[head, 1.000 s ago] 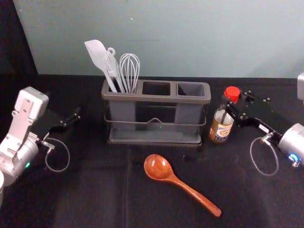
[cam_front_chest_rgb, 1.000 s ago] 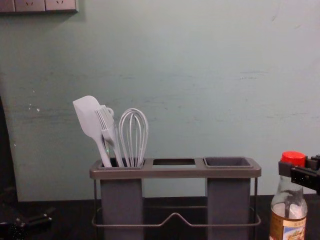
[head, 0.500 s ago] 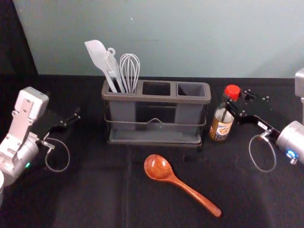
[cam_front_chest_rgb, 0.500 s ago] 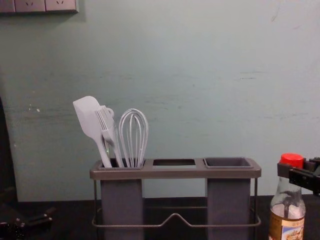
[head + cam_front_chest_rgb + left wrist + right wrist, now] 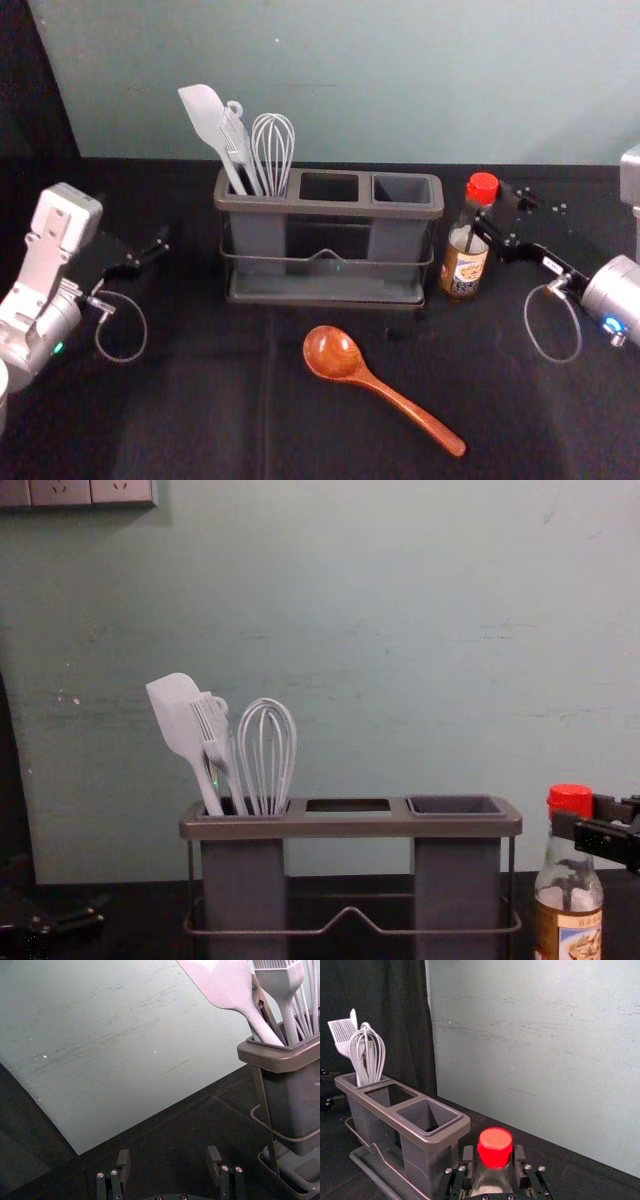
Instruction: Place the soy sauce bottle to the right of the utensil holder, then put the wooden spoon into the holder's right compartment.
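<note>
In the head view my right gripper is opening around the neck of the soy sauce bottle, just right of the utensil holder. The bottle is nearly upright. Its red cap rises between the fingertips of my right gripper in the right wrist view. The wooden spoon lies in front of the holder, bowl to the left and handle angled toward the near right. The holder's right compartment is empty. My left gripper is parked at the left; the left wrist view shows my left gripper open.
A white spatula, a brush and a whisk stand in the holder's left compartment. The wall rises behind the black-covered table.
The bottle has shifted slightly left with my right gripper, and its cap has moved a little farther back in the head view. The left arm, holder and spoon have stayed put.
</note>
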### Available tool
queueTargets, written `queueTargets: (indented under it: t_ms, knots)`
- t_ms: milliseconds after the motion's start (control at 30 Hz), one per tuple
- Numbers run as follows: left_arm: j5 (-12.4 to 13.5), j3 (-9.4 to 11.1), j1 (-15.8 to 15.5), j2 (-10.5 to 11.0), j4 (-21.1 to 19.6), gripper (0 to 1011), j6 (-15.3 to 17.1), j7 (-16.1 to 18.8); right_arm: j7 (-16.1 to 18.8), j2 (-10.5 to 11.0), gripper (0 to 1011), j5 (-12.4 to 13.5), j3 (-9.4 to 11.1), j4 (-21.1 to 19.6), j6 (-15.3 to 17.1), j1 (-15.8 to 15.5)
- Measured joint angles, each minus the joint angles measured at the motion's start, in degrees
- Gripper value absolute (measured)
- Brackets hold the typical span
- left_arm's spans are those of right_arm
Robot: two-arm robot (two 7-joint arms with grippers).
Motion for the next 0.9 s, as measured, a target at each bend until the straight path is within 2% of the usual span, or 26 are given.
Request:
queueTargets:
  t_ms: [133, 167, 300, 533, 600, 800, 900]
  knots:
    - [0.00, 0.00, 0.00, 0.00, 0.00, 1005, 0.00, 0.00, 0.00, 0.02, 595, 0.00, 0.01, -0.02, 0.00, -0.02]
    - [0.00, 0.00, 0.00, 0.00, 0.00, 1005, 0.00, 0.00, 0.00, 0.02, 654, 0.00, 0.01, -0.02, 0.00, -0.02]
    - [0.00, 0.00, 0.00, 0.00, 0.00, 1005, 0.00, 0.00, -0.03, 0.04, 743, 0.00, 0.02, -0.04, 0.00, -0.04]
    - [0.00, 0.00, 0.00, 0.00, 0.00, 1005, 0.00, 0.00, -0.06, 0.04, 963, 0.00, 0.02, -0.09, 0.00, -0.04]
    - [0.00, 0.00, 0.00, 0.00, 0.00, 1005, 0.00, 0.00, -0.06, 0.04, 1002, 0.00, 0.02, -0.10, 0.00, -0.05]
    - [0.00, 0.00, 0.00, 0.00, 0.00, 1005, 0.00, 0.00, -0.06, 0.04, 1000, 0.00, 0.02, -0.11, 0.00, -0.04]
    - [0.00, 0.00, 0.00, 0.00, 0.00, 1005, 0.00, 0.00, -1.12, 0.13, 1000, -0.55, 0.31, -1.20, 0.11, -0.55]
